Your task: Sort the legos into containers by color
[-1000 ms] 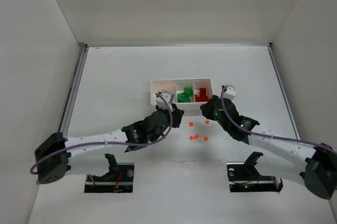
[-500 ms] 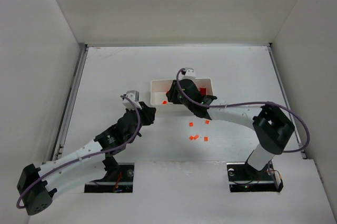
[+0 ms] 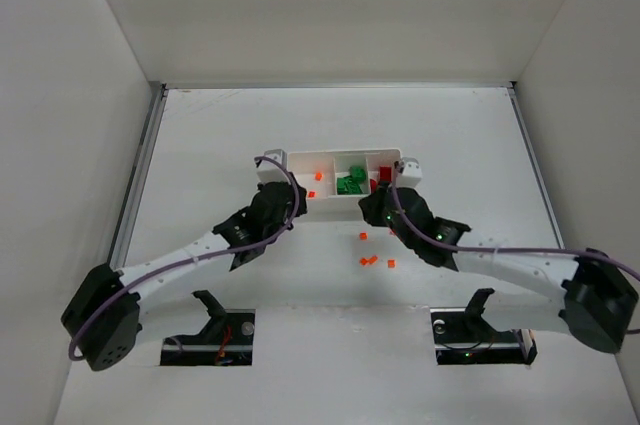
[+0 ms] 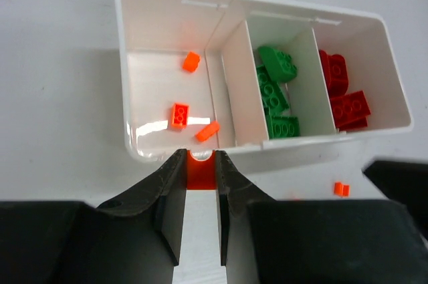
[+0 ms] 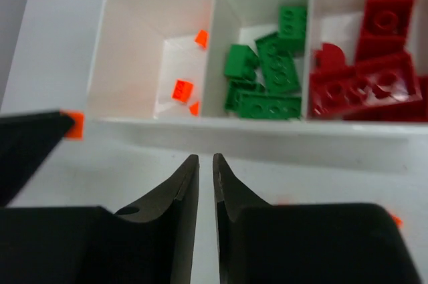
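The white tray [image 3: 344, 153] has three compartments: orange bits [image 4: 178, 115] on the left, green bricks [image 4: 277, 63] in the middle, red bricks [image 4: 349, 105] on the right. My left gripper [image 4: 199, 157] is shut on an orange bit [image 4: 199, 173] just outside the tray's near wall [image 4: 200, 150], by the left compartment; from above it is at the tray's near left corner [image 3: 290, 207]. My right gripper [image 5: 206, 160] has its jaws almost together and empty, just before the near wall [image 5: 254, 130], below the middle compartment [image 3: 372, 207].
Several orange bits [image 3: 367, 261] lie loose on the table in front of the tray, between the two arms; one shows in the left wrist view [image 4: 342, 189]. White walls enclose the table on the left, back and right.
The right arm has drawn back from over the tray to its near side. The left gripper has moved right, up to the tray's near left corner.
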